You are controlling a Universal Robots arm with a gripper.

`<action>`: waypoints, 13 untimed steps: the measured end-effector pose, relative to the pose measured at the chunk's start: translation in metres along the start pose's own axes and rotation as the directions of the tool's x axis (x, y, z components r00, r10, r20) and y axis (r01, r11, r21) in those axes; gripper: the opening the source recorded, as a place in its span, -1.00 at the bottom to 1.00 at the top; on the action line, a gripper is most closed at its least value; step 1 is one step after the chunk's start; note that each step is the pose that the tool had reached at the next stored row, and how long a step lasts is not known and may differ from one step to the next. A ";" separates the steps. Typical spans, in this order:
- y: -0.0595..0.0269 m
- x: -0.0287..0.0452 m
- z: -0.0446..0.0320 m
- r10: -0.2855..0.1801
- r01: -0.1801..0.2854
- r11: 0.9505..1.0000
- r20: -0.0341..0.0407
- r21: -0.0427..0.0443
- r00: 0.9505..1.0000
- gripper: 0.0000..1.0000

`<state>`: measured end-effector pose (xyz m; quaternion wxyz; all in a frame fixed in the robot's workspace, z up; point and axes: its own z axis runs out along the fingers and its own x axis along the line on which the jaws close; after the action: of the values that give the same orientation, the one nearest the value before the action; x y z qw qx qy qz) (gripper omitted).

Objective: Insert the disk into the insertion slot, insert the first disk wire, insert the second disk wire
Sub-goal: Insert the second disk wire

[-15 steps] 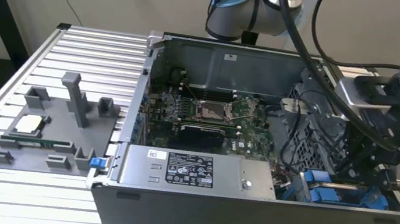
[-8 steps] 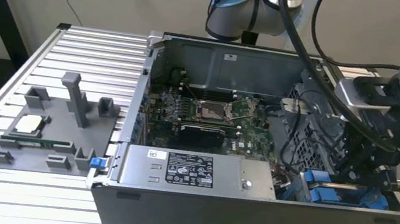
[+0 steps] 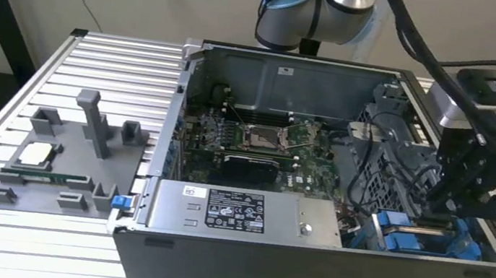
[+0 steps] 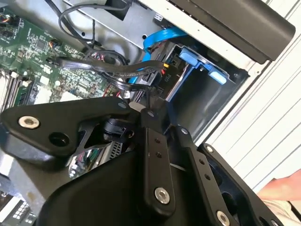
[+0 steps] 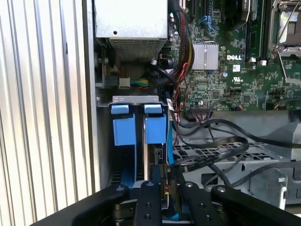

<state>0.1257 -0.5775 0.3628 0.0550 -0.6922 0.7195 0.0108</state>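
The gripper [image 3: 445, 210] reaches down into the near corner of the open computer case [image 3: 308, 264] on the exterior view's right. The disk [image 5: 156, 157] stands on edge in the insertion slot [image 5: 136, 100], held between bright blue carrier parts [image 5: 155, 127]; the blue bracket [image 4: 200, 63] also appears in the second wrist view. The black fingers [image 4: 153, 150] are at the disk's connector end. They stand open at the plug of a disk wire [image 4: 136, 75], among a blue flat cable and black leads. The plug itself is largely hidden by the fingertips.
A grey power-supply box [image 3: 237, 214] lies along the case front, the motherboard [image 3: 258, 140] behind it. A perforated cage [image 3: 390, 166] and loose black cables [image 5: 221, 150] crowd the gripper. A grey fixture with parts [image 3: 60, 164] sits on the slatted table at the exterior view's left.
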 end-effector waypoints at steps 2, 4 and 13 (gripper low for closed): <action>-0.0003 -0.0005 -0.0049 0.000 0.000 1.000 0.000 0.000 1.000 1.00; -0.0006 -0.0010 -0.0104 0.000 0.000 1.000 0.000 -0.001 1.000 1.00; -0.0022 -0.0034 -0.0366 0.001 -0.001 1.000 0.000 -0.012 1.000 1.00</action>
<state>0.1256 -0.5775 0.3996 0.0506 -0.6921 0.7199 0.0151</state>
